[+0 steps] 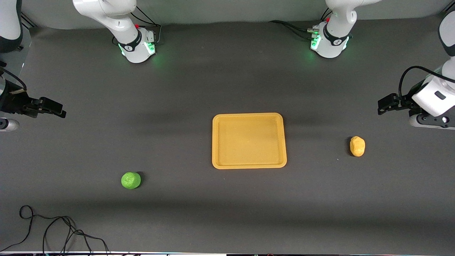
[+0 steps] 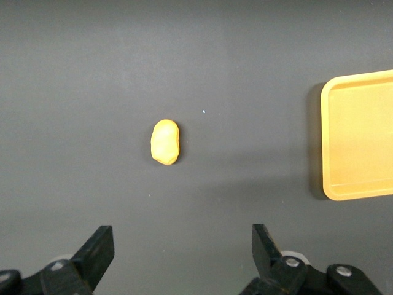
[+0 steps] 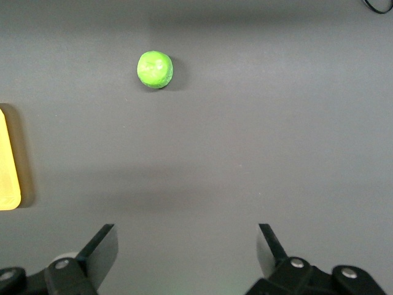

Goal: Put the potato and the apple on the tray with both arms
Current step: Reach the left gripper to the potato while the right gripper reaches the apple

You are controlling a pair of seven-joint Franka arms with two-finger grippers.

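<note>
Dark table (image 1: 227,81) is carrying the empty tray (image 1: 249,164) at its middle. Both arms are waiting off the ends, jaws spread wide: left gripper (image 2: 183,253) toward the potato's end, right gripper (image 3: 186,252) toward the apple's. Apple (image 1: 130,180) is lying nearer the camera than the tray; potato (image 1: 357,146) is sitting beside the tray. Nothing is grasped; each arm needs lowering over its fruit.
</note>
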